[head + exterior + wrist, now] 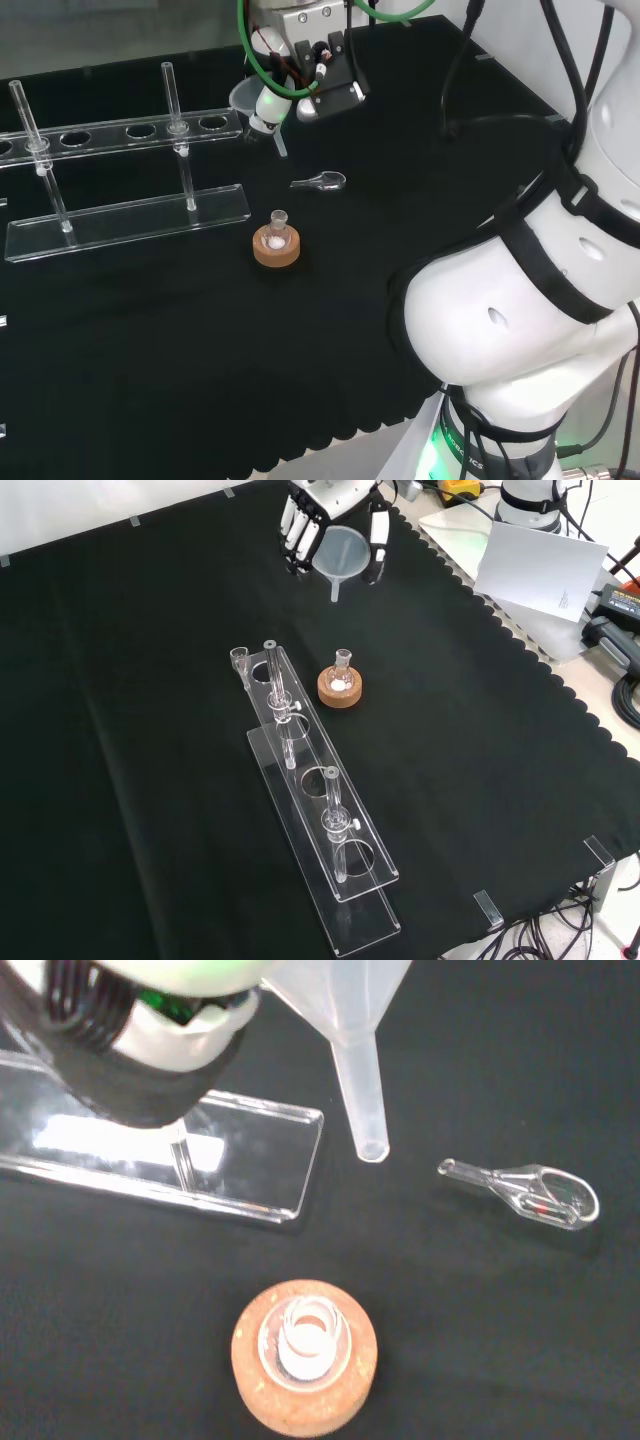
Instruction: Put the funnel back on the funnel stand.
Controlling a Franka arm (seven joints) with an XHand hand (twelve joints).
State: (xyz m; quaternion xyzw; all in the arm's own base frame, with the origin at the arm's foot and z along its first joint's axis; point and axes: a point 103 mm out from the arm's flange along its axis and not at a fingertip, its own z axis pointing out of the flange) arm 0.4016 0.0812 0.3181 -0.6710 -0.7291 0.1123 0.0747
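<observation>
Cork ring [277,249] with flask and glass spoon [319,181] beneath fingers-held funnel [343,556]

Even overhead light, bright on the matte black bench cloth [150,680]; glare streaks the clear acrylic rack's base plate [200,1150]; the blurred white hand [150,1020] sits out of focus at eleven o'clock.

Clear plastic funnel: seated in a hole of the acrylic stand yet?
No. In the front view the clear plastic funnel is held by the black and white hand above the cloth, apart from the clear acrylic funnel stand.
</observation>
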